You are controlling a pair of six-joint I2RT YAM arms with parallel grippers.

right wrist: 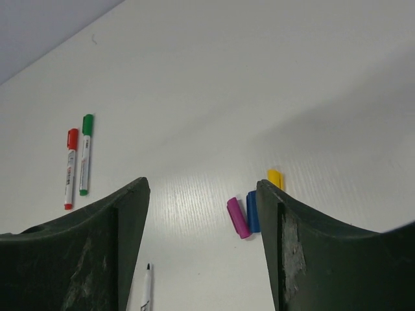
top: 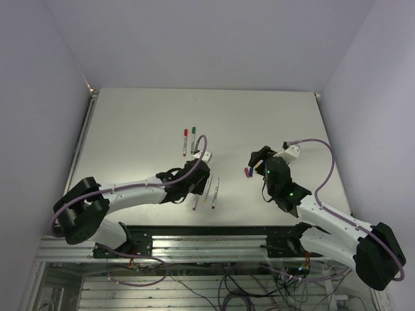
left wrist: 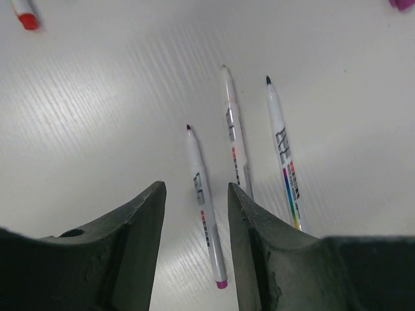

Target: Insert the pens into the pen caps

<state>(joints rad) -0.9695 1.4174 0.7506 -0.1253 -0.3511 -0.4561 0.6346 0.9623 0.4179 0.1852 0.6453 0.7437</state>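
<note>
Left gripper (left wrist: 196, 191), jaws apart and empty, hangs over three uncapped pens (left wrist: 235, 139) lying side by side on the table (top: 142, 116), tips toward its far edge, the magenta-ended pen (left wrist: 204, 207) between the fingers (left wrist: 130, 246). Right gripper (right wrist: 202, 188), also apart, above magenta cap (right wrist: 238, 218), blue cap (right wrist: 252, 211), yellow cap (right wrist: 275, 178).

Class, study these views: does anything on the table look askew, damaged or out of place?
Nothing stands out. Three uncapped pens lie side by side, and three loose caps sit clustered apart from them.
</note>
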